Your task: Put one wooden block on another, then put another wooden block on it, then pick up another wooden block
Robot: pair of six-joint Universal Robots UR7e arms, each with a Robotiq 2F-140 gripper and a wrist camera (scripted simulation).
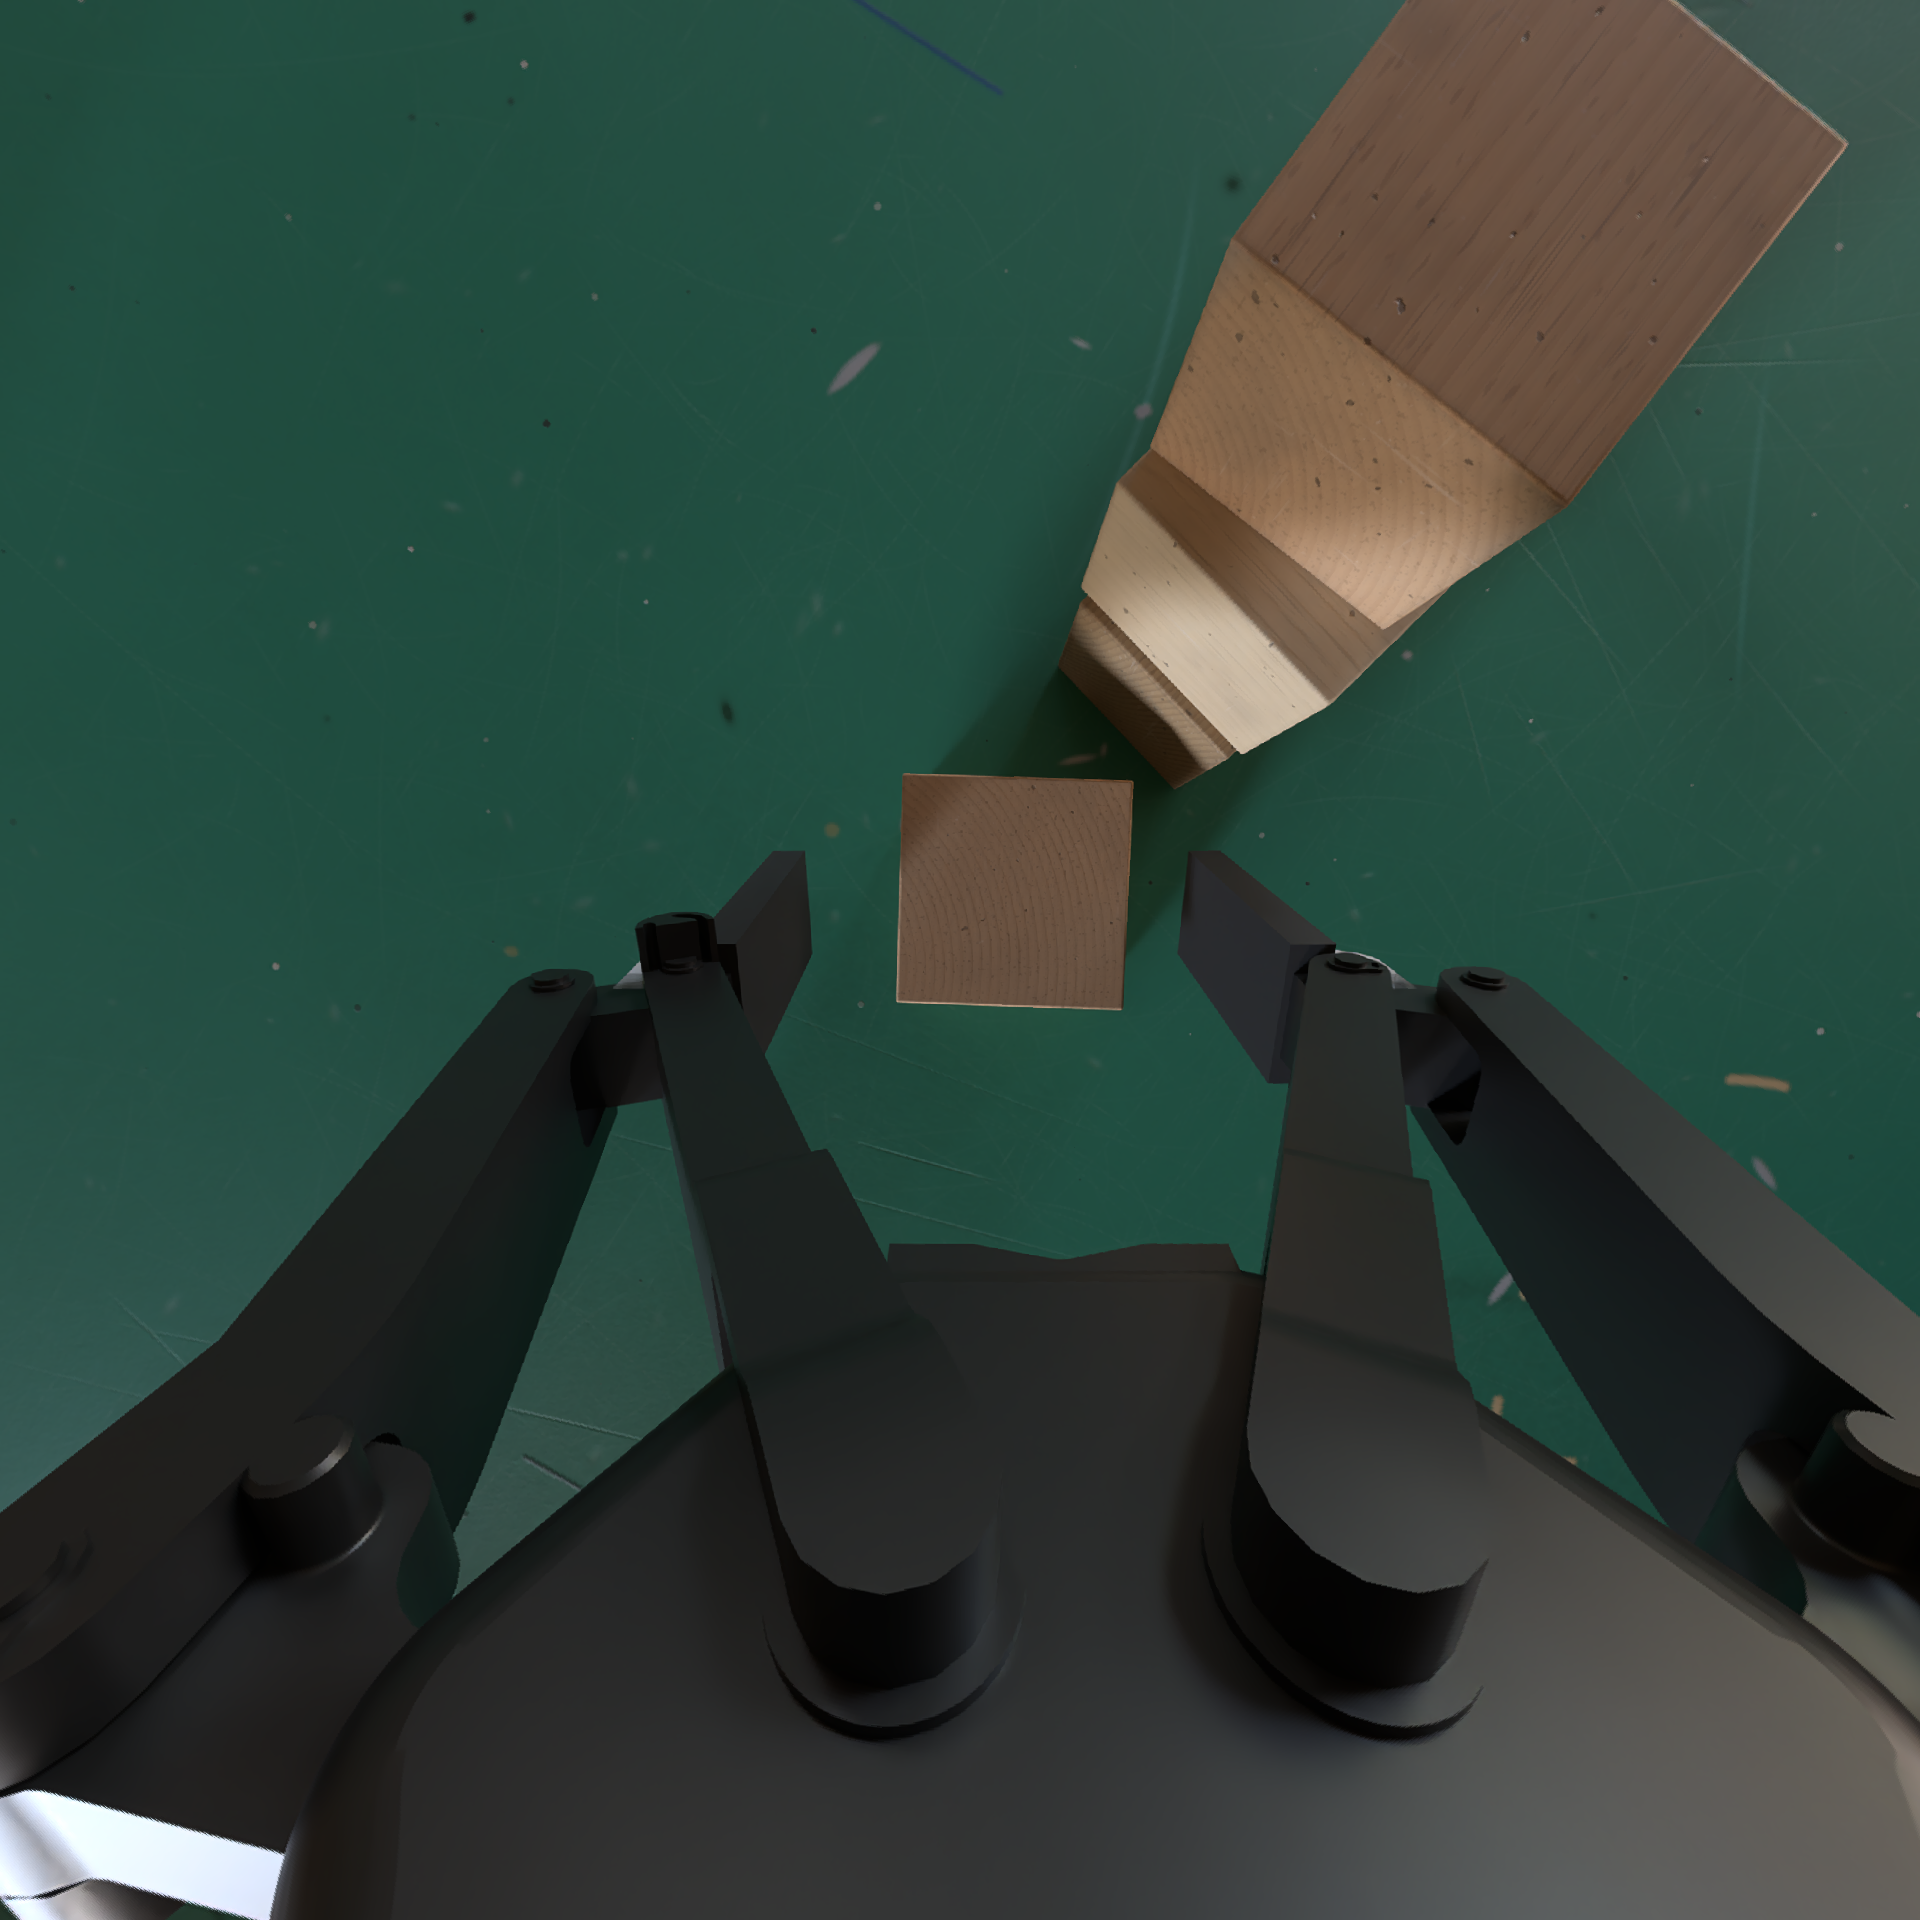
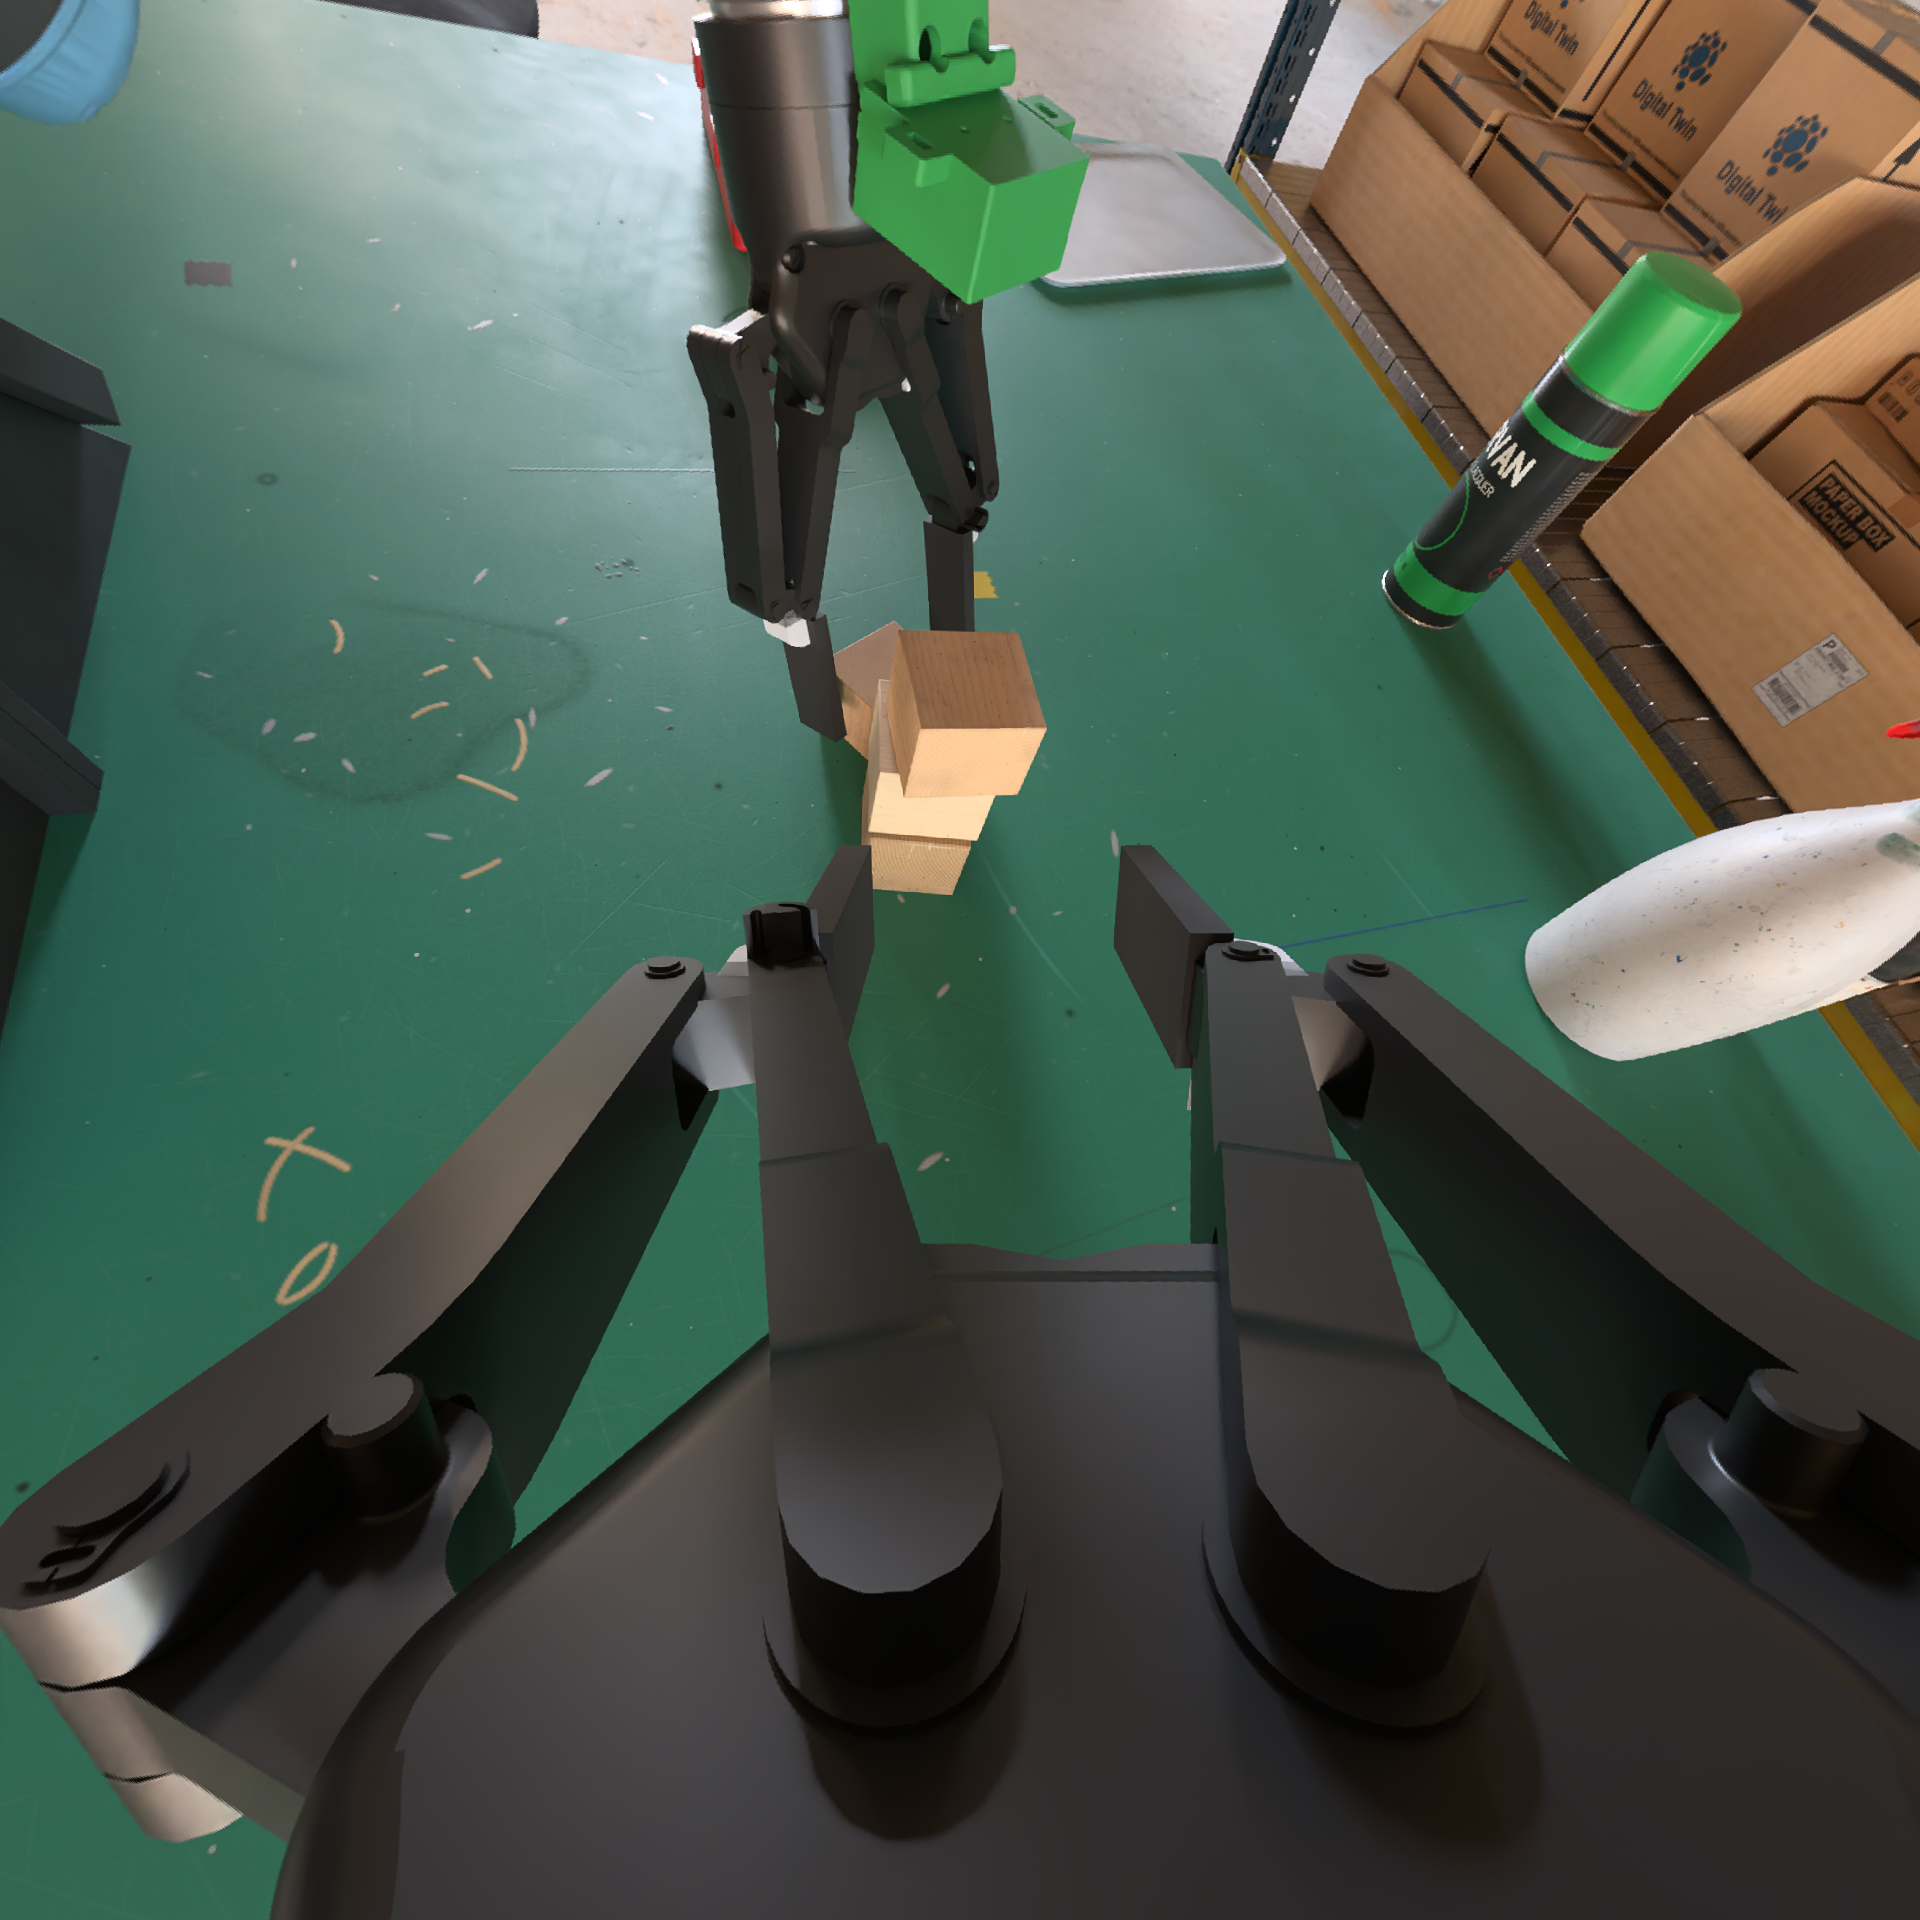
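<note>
A stack of three wooden blocks (image 1: 1455, 364) stands on the green mat (image 1: 416, 520), each block twisted a little against the one below. It also shows in the right wrist view (image 2: 951, 748). A fourth wooden block (image 1: 1013, 890) lies just beside the stack. My left gripper (image 1: 997, 914) is open and straddles this block, with a gap on each side. In the right wrist view the left gripper (image 2: 883, 665) reaches down behind the stack, and the fourth block (image 2: 864, 652) is mostly hidden. My right gripper (image 2: 997, 883) is open and empty, just in front of the stack.
A green-capped spray can (image 2: 1558, 447) stands at the right edge of the mat. A white bottle (image 2: 1714, 935) lies near it. Cardboard boxes (image 2: 1662, 156) fill a shelf on the right. A grey tray (image 2: 1164, 229) lies at the back, and a dark box (image 2: 52, 623) stands at the left.
</note>
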